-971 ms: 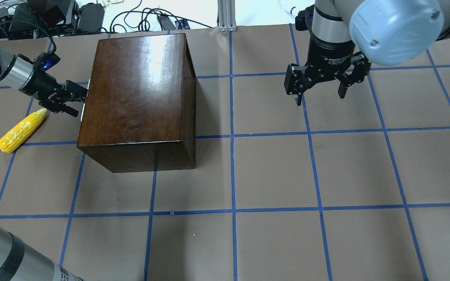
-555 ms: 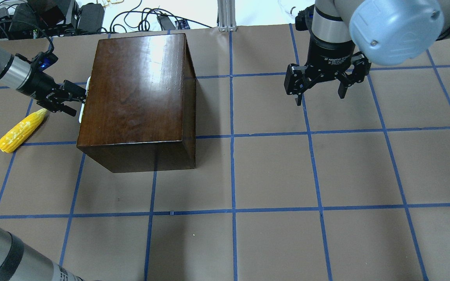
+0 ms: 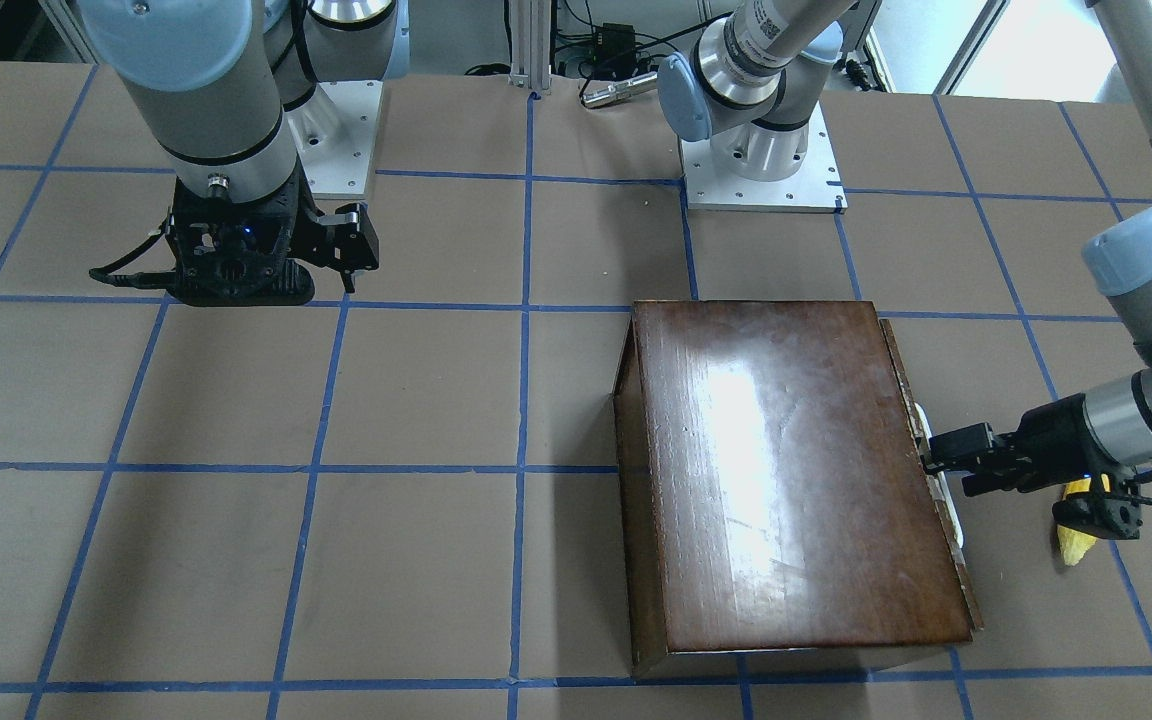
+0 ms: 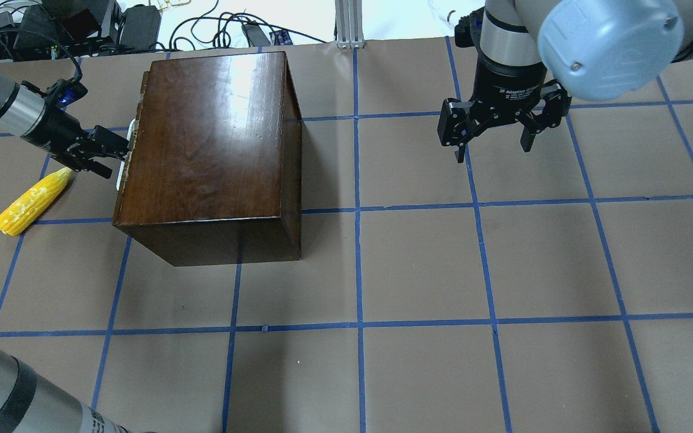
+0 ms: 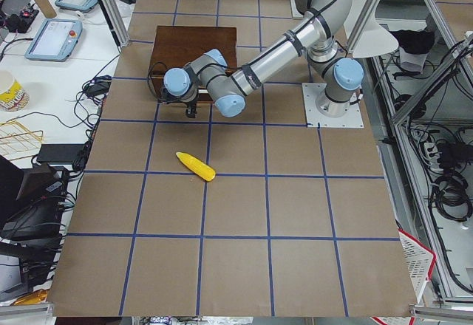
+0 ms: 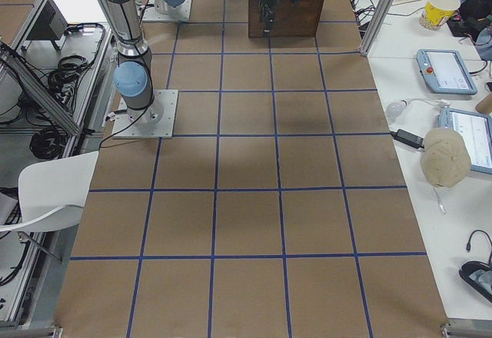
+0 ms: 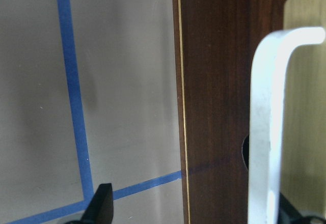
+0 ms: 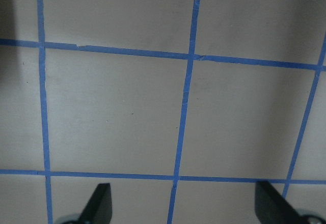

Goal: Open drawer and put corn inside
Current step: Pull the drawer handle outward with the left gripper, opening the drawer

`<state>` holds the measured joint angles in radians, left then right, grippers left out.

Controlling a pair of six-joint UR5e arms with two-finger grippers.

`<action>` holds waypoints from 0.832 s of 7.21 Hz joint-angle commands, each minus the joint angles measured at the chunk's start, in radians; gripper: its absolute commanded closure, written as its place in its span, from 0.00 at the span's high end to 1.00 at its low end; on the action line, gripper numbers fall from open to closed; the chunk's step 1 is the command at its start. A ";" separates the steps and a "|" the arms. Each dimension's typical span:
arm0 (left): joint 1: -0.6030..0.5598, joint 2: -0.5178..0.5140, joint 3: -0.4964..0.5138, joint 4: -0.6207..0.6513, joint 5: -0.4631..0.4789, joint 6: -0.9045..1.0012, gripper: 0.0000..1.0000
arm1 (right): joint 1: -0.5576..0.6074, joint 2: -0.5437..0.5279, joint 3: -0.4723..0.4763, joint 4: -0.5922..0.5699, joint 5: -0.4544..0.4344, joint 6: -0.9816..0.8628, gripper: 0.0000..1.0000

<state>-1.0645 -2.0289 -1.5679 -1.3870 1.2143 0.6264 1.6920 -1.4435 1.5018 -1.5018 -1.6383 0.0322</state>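
Observation:
The glossy dark-brown box [image 4: 214, 132] stands at the table's back left. Its drawer front [image 4: 138, 108] sticks out a little on the box's left side, with a white handle [image 7: 265, 132] on it. My left gripper [image 4: 115, 157] is at that handle with its fingers spread wide. One finger [image 7: 102, 208] shows left of the handle and the other sits just behind the handle. The yellow corn [image 4: 30, 201] lies on the table just left of and below this gripper, apart from it. My right gripper [image 4: 494, 151] is open and empty, hanging above the table far to the right.
The table is brown paper with a blue tape grid [image 4: 358, 325]. Cables and boxes [image 4: 82, 24] lie beyond the back edge. In the front-facing view the box [image 3: 786, 470] is at lower right and the corn [image 3: 1073, 545] is half hidden behind my left wrist.
My left gripper has drawn back to the left, and the drawer front has come out a little with it. The corn and my right arm have not moved.

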 commanded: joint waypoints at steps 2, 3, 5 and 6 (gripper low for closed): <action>0.003 0.003 0.009 0.005 0.010 0.001 1.00 | 0.000 0.000 0.000 0.000 0.000 0.000 1.00; 0.003 0.001 0.020 0.003 0.049 0.002 1.00 | 0.000 0.000 0.000 0.000 0.000 0.000 1.00; 0.003 -0.001 0.034 0.003 0.057 0.003 1.00 | 0.000 0.000 0.000 0.000 0.000 0.000 1.00; 0.003 -0.001 0.037 0.003 0.079 0.003 1.00 | 0.000 0.000 0.000 0.000 0.000 0.000 1.00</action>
<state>-1.0615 -2.0291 -1.5362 -1.3836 1.2736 0.6289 1.6920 -1.4435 1.5018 -1.5018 -1.6383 0.0322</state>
